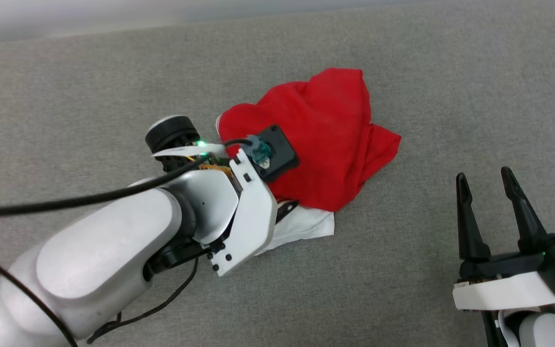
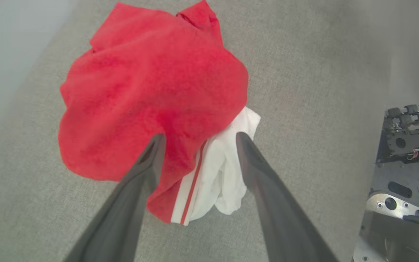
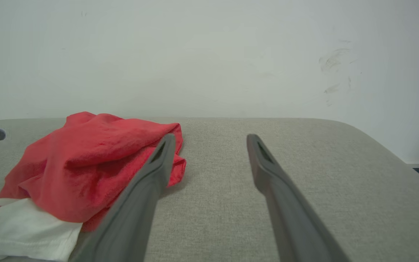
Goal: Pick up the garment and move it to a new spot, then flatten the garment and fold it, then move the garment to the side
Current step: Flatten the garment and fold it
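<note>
Nearest, toward the near edge on the right, the right end effector (image 1: 483, 173) hangs with its fingers apart and nothing between them. It is well clear of the work, probably parked to leave the other arm room.

From the near left, the left end effector (image 2: 199, 135) reaches over the garment (image 1: 335, 140). Its fingers are spread either side of the seam where the white sleeve (image 2: 224, 171) meets the red body. This looks like lining up for the first pick, not yet a grip.

The garment sits bunched in a heap around the middle of the surface (image 1: 403, 279), sleeve toward the near edge. Bare cloth lies all round it, widest to the right, so a new spot should be easy to reach. A pale wall (image 3: 209, 54) stands behind the far edge and limits travel that way.
</note>
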`<state>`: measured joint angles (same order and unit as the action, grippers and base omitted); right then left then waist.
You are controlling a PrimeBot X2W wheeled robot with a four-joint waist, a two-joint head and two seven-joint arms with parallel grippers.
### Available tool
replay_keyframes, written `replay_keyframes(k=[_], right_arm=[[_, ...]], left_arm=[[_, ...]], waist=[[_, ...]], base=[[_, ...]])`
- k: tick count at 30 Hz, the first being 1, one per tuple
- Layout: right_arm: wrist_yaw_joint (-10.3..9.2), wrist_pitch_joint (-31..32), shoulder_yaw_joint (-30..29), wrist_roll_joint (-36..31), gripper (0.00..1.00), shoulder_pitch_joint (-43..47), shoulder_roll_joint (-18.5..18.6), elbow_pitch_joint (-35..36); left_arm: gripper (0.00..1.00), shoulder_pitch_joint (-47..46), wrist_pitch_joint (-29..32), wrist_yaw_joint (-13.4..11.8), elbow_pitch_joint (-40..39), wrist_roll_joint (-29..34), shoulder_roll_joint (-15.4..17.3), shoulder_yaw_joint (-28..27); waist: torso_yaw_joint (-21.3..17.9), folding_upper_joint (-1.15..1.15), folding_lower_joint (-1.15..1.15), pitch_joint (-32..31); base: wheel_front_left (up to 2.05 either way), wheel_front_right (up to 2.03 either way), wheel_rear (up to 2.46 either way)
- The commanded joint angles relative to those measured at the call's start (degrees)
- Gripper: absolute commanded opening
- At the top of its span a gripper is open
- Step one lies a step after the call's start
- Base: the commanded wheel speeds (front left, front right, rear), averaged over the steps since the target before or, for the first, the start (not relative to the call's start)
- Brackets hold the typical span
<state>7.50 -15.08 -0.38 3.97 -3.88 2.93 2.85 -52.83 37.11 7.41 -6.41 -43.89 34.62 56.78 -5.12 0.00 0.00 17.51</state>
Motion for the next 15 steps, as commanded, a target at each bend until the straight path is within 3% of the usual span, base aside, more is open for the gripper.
replay_keyframes(k=[1,9,15], right_arm=[[-0.02,-0.1,0.2,0.0,1.0,-1.3,-0.1,0.3],[-0.02,-0.1,0.9,0.5,1.0,-3.6,-0.1,0.8],[-0.02,-0.1,1.4,1.0,1.0,-4.8,-0.1,0.6]], left_arm=[[1.0,-2.0,1.8,0.0,0.9,-1.9,0.9,3.1],[1.0,-7.4,5.4,0.0,4.6,-6.2,1.3,14.3],[1.0,-5.8,8.6,0.0,8.5,-5.3,0.7,16.7]], waist=[[-1.0,0.0,0.0,1.5],[-2.7,0.0,0.0,5.0],[-3.7,0.0,0.0,7.1]], base=[[0.0,0.0,0.0],[0.0,0.0,0.0],[0.0,0.0,0.0]])
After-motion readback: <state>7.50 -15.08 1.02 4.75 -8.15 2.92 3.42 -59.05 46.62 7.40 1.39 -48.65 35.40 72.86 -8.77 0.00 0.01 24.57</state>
